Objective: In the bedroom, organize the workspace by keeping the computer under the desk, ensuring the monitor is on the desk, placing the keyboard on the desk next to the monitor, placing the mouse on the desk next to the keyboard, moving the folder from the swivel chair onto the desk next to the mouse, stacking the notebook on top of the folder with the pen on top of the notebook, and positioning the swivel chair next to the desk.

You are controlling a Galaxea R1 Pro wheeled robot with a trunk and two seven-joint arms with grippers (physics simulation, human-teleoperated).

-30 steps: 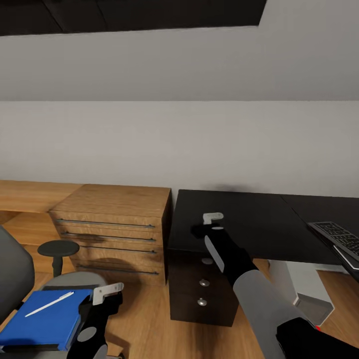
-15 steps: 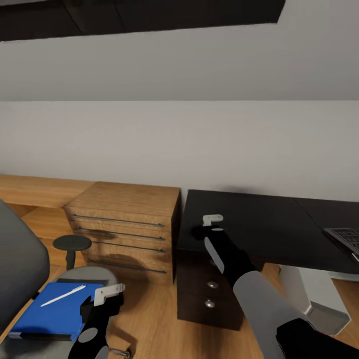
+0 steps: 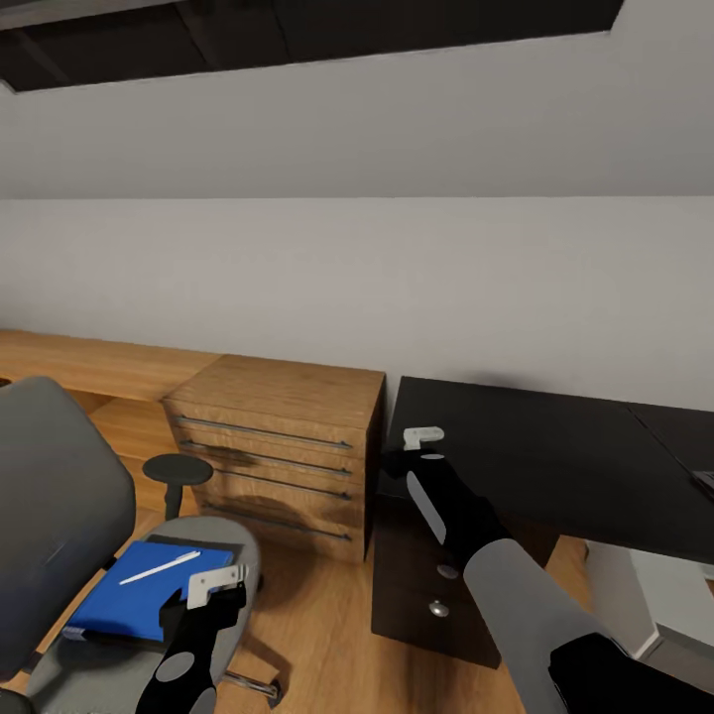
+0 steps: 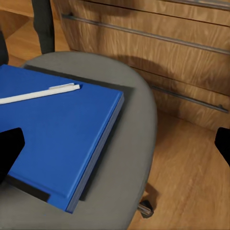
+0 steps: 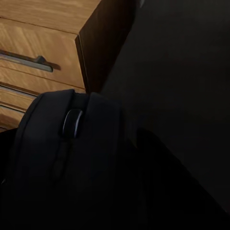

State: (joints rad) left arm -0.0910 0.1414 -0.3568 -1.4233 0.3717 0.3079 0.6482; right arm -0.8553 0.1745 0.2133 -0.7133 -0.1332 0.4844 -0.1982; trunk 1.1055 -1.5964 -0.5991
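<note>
A: Thin flat bright blue rectangular folder: where is it lying?

B: It is lying on the seat of the grey padded swivel chair, nearest the robot. A slim white pen is resting loose on it, and a dark flat layer, possibly the notebook, is showing underneath.

A: Left gripper?

B: It is hanging just over the folder's near corner, its fingers spread wide, gripping nothing.

A: Handling advice?

B: I am judging the pick-up as the step in hand. Clearing the pen first looks wise, since it is likely to roll once the folder tilts. Taking the overhanging edge should keep the dark layer from coming along.

A: Right gripper?

B: It is hovering farther off, over the left end of the long glossy black desk, seemingly clamping the small rounded black mouse.

A: Beyond?

B: A light-wood drawer unit is standing beside the desk.
</note>
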